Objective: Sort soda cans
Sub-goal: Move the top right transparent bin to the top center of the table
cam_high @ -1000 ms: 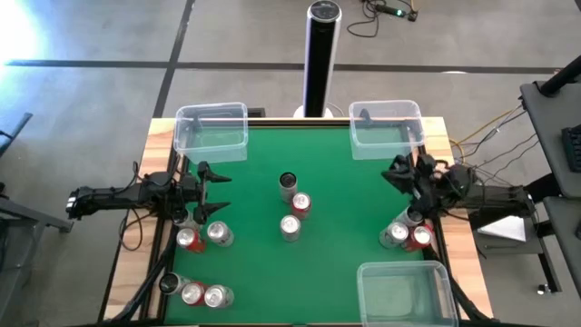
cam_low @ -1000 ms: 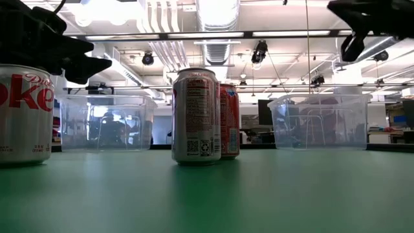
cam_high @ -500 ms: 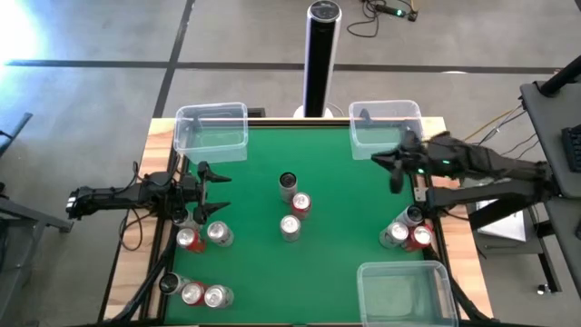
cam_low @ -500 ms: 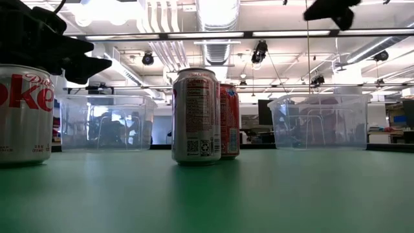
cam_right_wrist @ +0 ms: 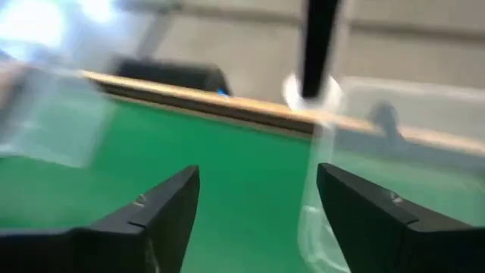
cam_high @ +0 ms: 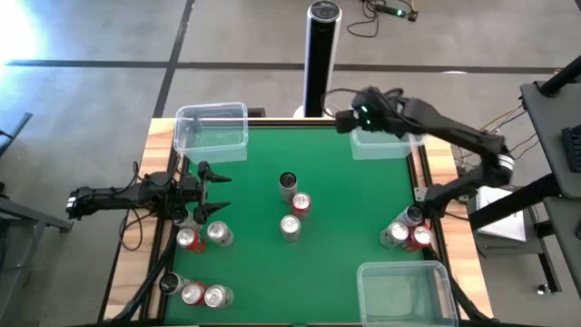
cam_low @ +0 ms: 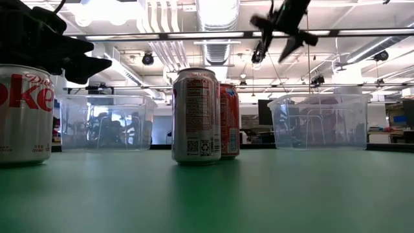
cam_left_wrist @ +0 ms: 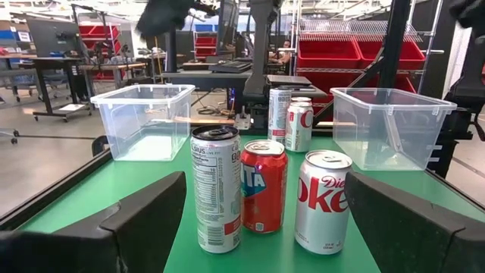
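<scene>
I see right gripper [cam_high: 343, 118] raised over far edge of table [cam_high: 345, 195], beside far right tub [cam_high: 386, 127]; jaws open, holding nothing. Left gripper [cam_high: 207, 192] sits at table's left side, jaws spread wide, empty, facing centre. Three soda cans [cam_high: 292, 205] stand clustered mid-table: dark one, red one, silver one. More cans near left gripper [cam_high: 204, 235], at near left corner [cam_high: 193, 292], and by right edge [cam_high: 406, 232]. Far left tub [cam_high: 211, 130] and near right tub [cam_high: 402, 289] look empty to me.

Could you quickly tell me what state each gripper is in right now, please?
Left gripper: open, empty, by the cans at the table's left edge.
Right gripper: open, empty, raised near the far right tub.
</scene>
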Available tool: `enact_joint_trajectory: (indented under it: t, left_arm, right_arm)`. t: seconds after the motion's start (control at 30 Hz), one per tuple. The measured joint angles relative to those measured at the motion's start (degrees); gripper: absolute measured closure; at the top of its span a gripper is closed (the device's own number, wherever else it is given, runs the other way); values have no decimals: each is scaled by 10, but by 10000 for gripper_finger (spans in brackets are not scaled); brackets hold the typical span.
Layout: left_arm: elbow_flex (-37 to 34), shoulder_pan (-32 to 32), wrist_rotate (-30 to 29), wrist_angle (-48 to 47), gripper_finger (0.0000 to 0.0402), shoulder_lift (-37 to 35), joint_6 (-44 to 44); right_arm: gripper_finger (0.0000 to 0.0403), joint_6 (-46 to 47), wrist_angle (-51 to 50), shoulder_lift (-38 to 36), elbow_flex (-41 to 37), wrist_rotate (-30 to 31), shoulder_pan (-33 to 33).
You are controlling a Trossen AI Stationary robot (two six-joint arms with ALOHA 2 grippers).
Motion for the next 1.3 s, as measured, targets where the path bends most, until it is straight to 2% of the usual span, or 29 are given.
enact_joint_trajectory:
  t: [0.17, 0.27, 0.3, 0.47, 0.57, 0.67, 0.77, 0.83, 0.9, 1.07, 1.2, 1.3]
  left_arm:
    - [0, 0, -5, 7, 57, 0, -11]
    - [0, -1, -5, 21, 57, 0, -87]
    - [0, -1, -5, 28, 57, 0, -129]
    - [0, -1, -29, 90, 57, 0, -478]
    - [0, 0, -52, 112, 57, 0, -614]
    - [0, 0, -137, 113, 57, 3, -610]
    - [0, 0, -213, 113, 57, 7, -621]
    - [0, 0, -240, 134, 57, 8, -648]
    - [0, 0, -240, 148, 57, 8, -650]
    - [0, 0, -233, 151, 57, 9, -635]
    - [0, 0, -260, 154, 57, 9, -600]
    - [0, 0, -311, 176, 57, 13, -572]
  right_arm:
    - [119, -2, -36, 79, 24, -42, -93]
    - [118, 1, -34, 124, 24, -112, -137]
    - [119, 1, -37, 138, 24, -129, -147]
    - [142, 0, -43, 194, 24, -204, -161]
    - [174, -10, -43, 210, 24, -224, -160]
    - [221, -24, -44, 222, 24, -222, -160]
    - [287, -33, -44, 223, 24, -212, -160]
    - [336, -34, -48, 216, 24, -204, -159]
    - [374, -38, -63, 199, 24, -184, -155]
    - [380, -66, -60, 115, 24, -177, -116]
    - [383, -186, -25, 56, 25, -177, -34]
    - [384, -258, -26, 47, 24, -177, 17]
